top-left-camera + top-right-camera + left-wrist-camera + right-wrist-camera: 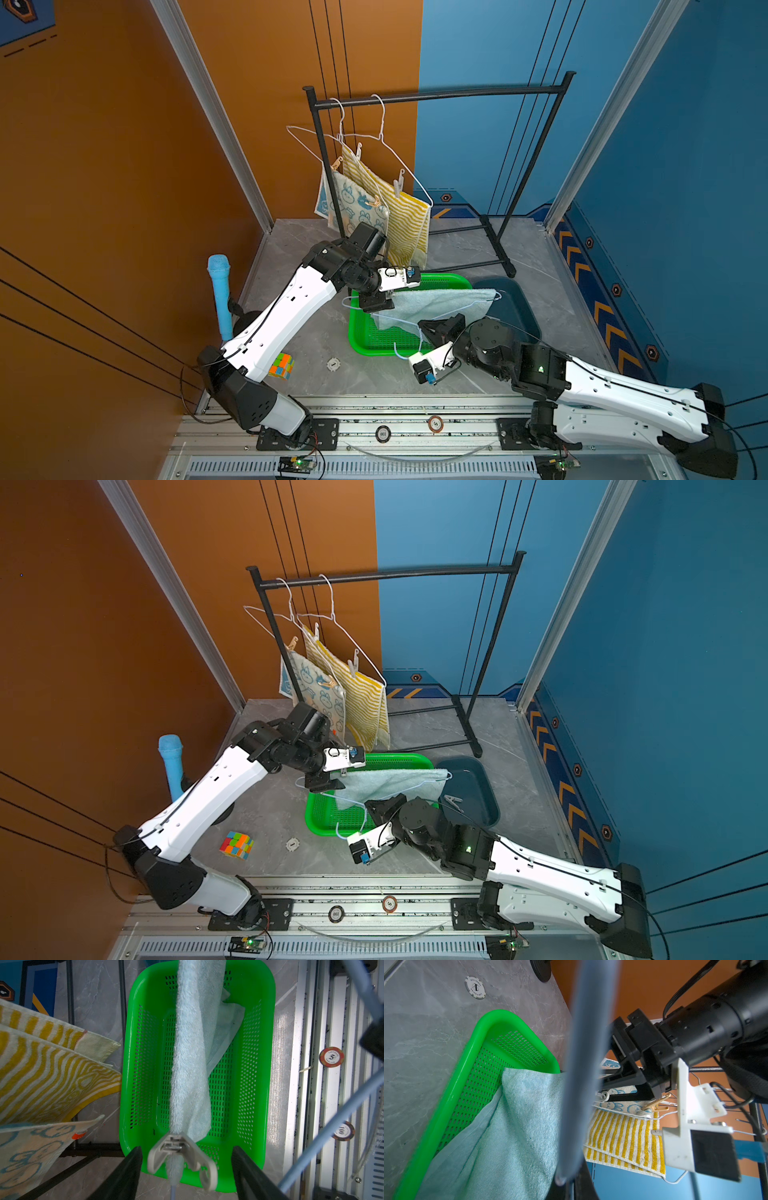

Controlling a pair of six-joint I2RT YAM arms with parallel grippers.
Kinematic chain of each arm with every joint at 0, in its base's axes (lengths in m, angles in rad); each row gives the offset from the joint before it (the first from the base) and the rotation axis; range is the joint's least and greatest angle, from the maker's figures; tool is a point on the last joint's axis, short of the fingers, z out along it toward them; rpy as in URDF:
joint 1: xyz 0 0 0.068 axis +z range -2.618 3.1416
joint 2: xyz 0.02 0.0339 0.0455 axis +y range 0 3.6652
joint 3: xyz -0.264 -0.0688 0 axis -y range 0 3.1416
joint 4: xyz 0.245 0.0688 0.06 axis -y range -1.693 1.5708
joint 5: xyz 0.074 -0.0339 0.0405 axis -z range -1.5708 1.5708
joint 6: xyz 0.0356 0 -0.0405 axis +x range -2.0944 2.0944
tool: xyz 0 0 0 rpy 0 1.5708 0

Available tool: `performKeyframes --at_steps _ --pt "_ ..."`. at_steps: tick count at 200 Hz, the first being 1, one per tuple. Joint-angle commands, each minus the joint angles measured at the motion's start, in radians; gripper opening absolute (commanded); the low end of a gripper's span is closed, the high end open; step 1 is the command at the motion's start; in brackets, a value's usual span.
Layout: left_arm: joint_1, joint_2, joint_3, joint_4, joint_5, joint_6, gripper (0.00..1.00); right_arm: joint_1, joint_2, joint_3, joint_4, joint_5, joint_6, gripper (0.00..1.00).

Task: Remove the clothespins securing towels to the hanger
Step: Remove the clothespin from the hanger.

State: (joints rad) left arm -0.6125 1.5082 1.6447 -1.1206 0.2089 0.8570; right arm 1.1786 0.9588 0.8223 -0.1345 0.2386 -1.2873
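Note:
A pale blue-green towel [440, 305] [191, 1064] hangs folded over a light blue wire hanger [587, 1064] above the green basket [374, 349]. One pale clothespin [172, 1142] pinches the towel's end onto the wire. My left gripper [186, 1148] [376, 305] is open, a finger on each side of that pin and not touching it. My right gripper [426, 328] [571, 1186] is shut on the hanger. On the black rack [436, 95], the yellow striped towel [405, 216] and the bunny towel [357, 203] hang pinned by clothespins [398, 183].
A dark blue tray [519, 307] beside the basket holds a loose clothespin [453, 801]. A colour cube [281, 365] and a poker chip [333, 364] lie on the table near the left arm. A blue microphone [220, 291] stands at the left edge.

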Motion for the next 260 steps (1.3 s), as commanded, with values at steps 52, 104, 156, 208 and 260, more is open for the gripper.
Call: performKeyframes --at_steps 52,104,156,208,260 --pt "-0.030 0.030 0.045 -0.033 -0.039 0.028 0.51 0.004 -0.009 -0.005 0.013 0.023 -0.019 0.00" --pt "-0.048 0.031 0.038 -0.033 -0.068 0.038 0.29 0.005 -0.005 -0.001 0.015 0.034 -0.013 0.00" --pt "-0.056 0.022 0.030 -0.032 -0.083 0.049 0.21 0.003 0.001 0.004 0.013 0.045 0.001 0.00" --pt "-0.058 0.002 0.027 -0.031 -0.087 0.059 0.04 -0.020 0.006 0.023 0.005 0.028 0.045 0.00" --pt "-0.050 -0.034 0.023 -0.028 -0.059 0.064 0.00 -0.044 0.021 0.028 0.017 -0.011 0.072 0.00"
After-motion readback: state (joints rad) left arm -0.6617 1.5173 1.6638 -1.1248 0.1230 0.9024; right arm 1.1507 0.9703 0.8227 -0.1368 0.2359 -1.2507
